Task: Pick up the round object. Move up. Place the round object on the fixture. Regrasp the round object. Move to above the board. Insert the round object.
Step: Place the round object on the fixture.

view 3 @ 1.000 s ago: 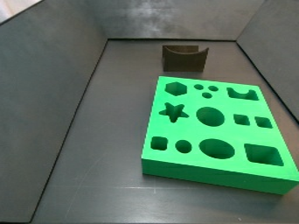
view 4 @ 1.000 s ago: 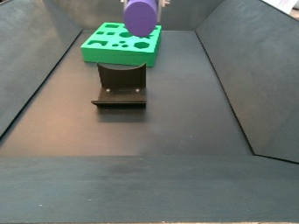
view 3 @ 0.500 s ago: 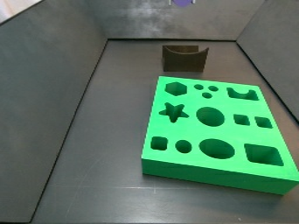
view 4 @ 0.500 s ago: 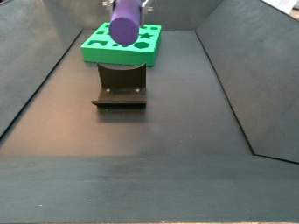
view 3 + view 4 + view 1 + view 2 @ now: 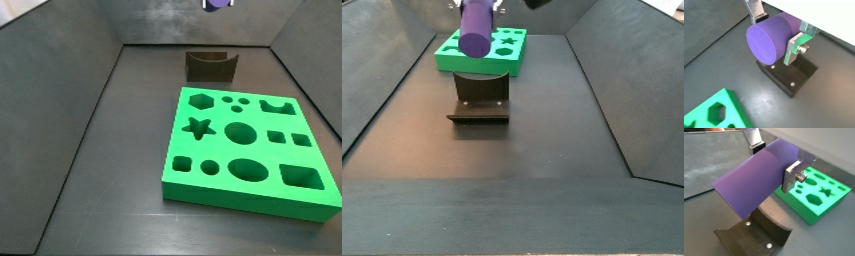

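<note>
My gripper [image 5: 776,35] is shut on the round object [image 5: 771,42], a purple cylinder peg, and holds it in the air above the fixture [image 5: 787,75]. In a wrist view the peg [image 5: 754,180] lies tilted between the silver fingers [image 5: 793,175], over the fixture's curved notch [image 5: 754,235]. In a side view the peg [image 5: 476,30] hangs above the fixture [image 5: 480,100], in front of the green board [image 5: 509,50]. In a side view only the peg's tip [image 5: 218,4] shows at the top edge, above the fixture [image 5: 210,65]. The peg is clear of the fixture.
The green board [image 5: 245,150] with its cut-out holes lies on the dark floor beside the fixture, and also shows in both wrist views [image 5: 821,190] [image 5: 717,112]. Dark sloped walls [image 5: 60,90] close in the floor on the sides.
The gripper has carried the peg lower and closer over the fixture. The peg's tip has come into sight at the top of a side view, and the peg now looks more tilted.
</note>
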Motion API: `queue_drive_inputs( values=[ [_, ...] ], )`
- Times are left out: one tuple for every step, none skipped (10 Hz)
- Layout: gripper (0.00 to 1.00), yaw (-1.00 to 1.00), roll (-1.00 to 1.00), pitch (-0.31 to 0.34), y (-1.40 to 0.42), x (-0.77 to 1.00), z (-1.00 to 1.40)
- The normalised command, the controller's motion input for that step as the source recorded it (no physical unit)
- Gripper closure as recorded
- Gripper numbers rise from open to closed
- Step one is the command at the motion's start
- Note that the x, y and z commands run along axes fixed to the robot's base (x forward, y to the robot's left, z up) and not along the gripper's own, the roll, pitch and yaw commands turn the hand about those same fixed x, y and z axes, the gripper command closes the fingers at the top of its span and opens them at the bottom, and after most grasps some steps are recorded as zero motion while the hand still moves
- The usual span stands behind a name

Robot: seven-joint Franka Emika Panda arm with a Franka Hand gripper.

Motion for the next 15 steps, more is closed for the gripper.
queue_drive_inputs(
  values=[
    [1.0, -0.07, -1.0, 0.11, 0.04, 0.05, -0.01],
    [1.0, -0.08, -1.0, 0.116, 0.04, 0.06, -0.02],
    [1.0, -0.11, -0.9, 0.124, 0.04, 0.08, -0.02],
    [1.0, -0.11, -0.74, 0.113, 0.05, 0.09, -0.03],
    [1.0, -0.12, -0.57, 0.094, 0.05, 0.09, -0.02],
    [1.0, -0.12, -0.34, 0.067, 0.05, 0.08, -0.02],
    [1.0, -0.12, -0.22, 0.045, 0.03, 0.07, -0.01],
    [1.0, -0.04, -1.0, 0.295, 0.13, 0.13, -1.0],
    [1.0, -0.05, -1.0, 0.285, 0.13, 0.13, -1.0],
    [1.0, -0.11, -1.0, 0.304, 0.14, 0.14, -1.0],
    [1.0, -0.19, -0.77, 0.262, 0.14, 0.17, -1.0],
    [1.0, -0.22, -0.67, 0.228, 0.14, 0.17, -1.0],
    [1.0, -0.25, -0.44, 0.16, 0.14, 0.18, -1.0],
    [1.0, -0.26, -0.29, 0.105, 0.14, 0.19, -1.0],
    [1.0, -0.25, -0.21, 0.053, 0.13, 0.19, -1.0]
  ],
)
